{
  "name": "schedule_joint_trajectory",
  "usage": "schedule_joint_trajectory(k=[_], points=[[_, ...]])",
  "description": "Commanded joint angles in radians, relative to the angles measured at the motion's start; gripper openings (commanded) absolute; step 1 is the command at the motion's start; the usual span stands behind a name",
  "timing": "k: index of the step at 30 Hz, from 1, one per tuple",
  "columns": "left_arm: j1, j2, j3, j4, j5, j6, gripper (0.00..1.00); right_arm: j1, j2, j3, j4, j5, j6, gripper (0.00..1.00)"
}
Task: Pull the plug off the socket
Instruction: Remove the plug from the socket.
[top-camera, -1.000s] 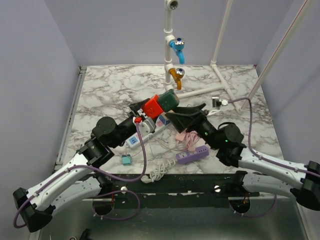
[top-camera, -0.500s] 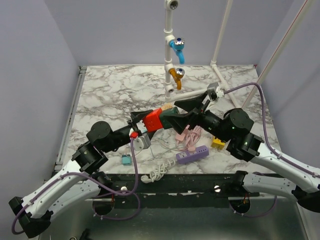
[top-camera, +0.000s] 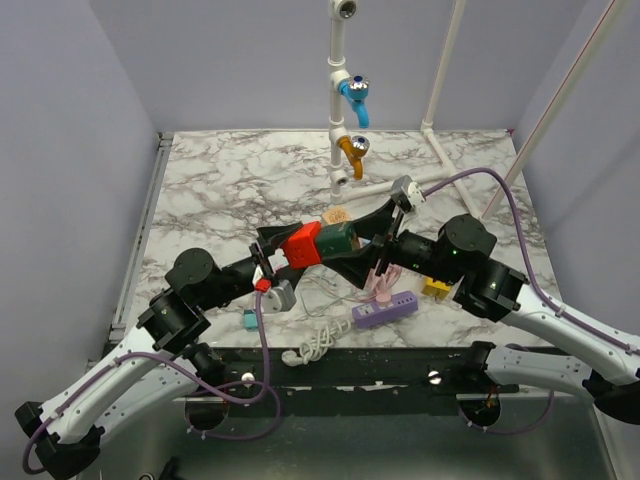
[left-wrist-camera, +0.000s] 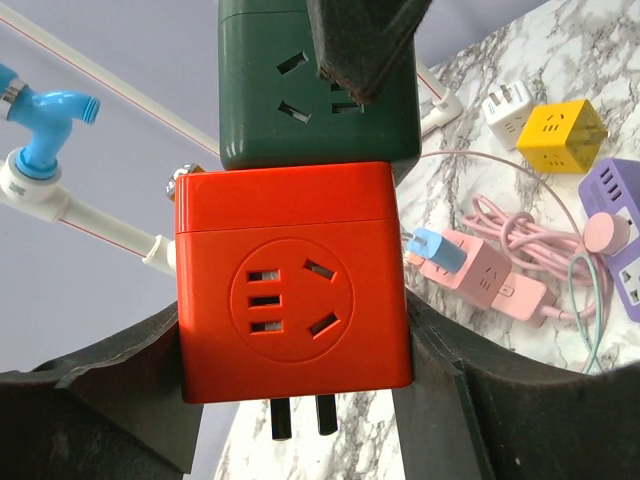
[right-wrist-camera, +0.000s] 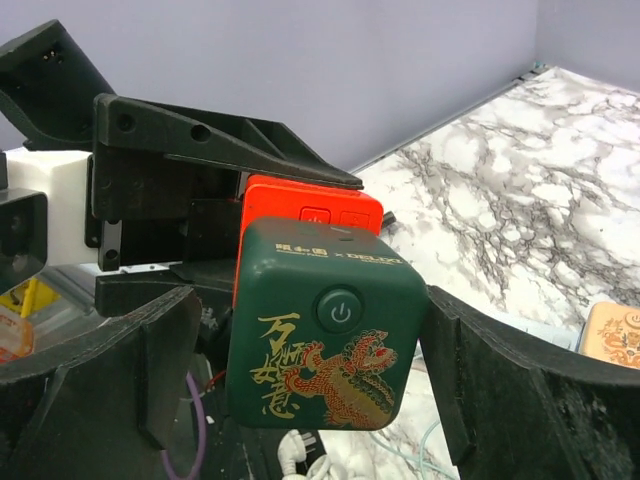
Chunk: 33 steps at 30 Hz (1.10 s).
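We find the joined pair raised clear of the table (top-camera: 220, 190), roughly midway between the 2 arms, so that neither block can drag on the marble or snag the loose items lying below, namely a pink power strip (left-wrist-camera: 490, 280), a yellow cube (left-wrist-camera: 560, 135) and a purple strip (top-camera: 385, 310). The left fingers (left-wrist-camera: 90, 400) are clamped on the red cube (left-wrist-camera: 295, 290), 1 pad against each side wall. We judge this grip to be the anchor that holds the socket steady against a pull. The red cube's own 2 prongs (left-wrist-camera: 300, 418) hang free beneath it, mated to nothing. The green cube (right-wrist-camera: 325, 330) sits flush against the far face of the red cube with no gap at the seam, so we take it to be the plug, fully seated. The right fingers (right-wrist-camera: 520, 400) stand wide apart, 1 on each side of the green cube with daylight visible on both flanks, and they grip nothing. Their placement opposite the left arm appears chosen so that, once closed, the pull runs straight along the axis of the joint and not across it. We judge the separation not yet begun. The main risk we note is a skewed closing that would twist the plug in its seat.
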Motion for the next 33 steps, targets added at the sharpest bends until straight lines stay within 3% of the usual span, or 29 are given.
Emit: schedule_joint_trajectory(k=[1,7,11,14,18,23,27,29,32,33], points=[[0.007,-0.040,-0.026,0.062,0.056,0.111,0.00,-0.011,-0.015,0.015,-0.024,-0.051,0.008,0.92],[0.006,-0.053,-0.049,0.086,0.054,0.200,0.00,-0.014,0.010,0.024,-0.007,-0.068,0.042,0.67],[0.007,-0.048,-0.050,0.100,0.030,0.212,0.00,-0.013,0.019,0.011,-0.004,-0.066,0.060,0.67],[0.007,-0.050,-0.056,0.103,0.022,0.223,0.00,-0.014,0.020,-0.001,-0.001,-0.059,0.065,0.82],[0.006,-0.047,-0.061,0.113,0.014,0.229,0.00,-0.014,0.028,-0.008,-0.001,-0.049,0.065,0.84],[0.006,-0.042,-0.063,0.129,0.011,0.231,0.00,-0.014,0.031,-0.006,0.017,-0.042,0.070,0.64],[0.007,-0.031,-0.057,0.140,0.000,0.232,0.00,-0.014,0.030,0.001,0.007,-0.044,0.068,0.59],[0.007,-0.029,-0.056,0.142,0.004,0.241,0.00,-0.015,0.030,-0.003,0.001,-0.043,0.068,0.47],[0.009,-0.028,-0.053,0.125,0.005,0.256,0.00,-0.016,0.018,-0.011,-0.004,-0.015,0.065,0.05],[0.012,-0.028,-0.052,0.113,0.008,0.265,0.00,-0.018,0.010,-0.014,-0.009,-0.001,0.063,0.01]])
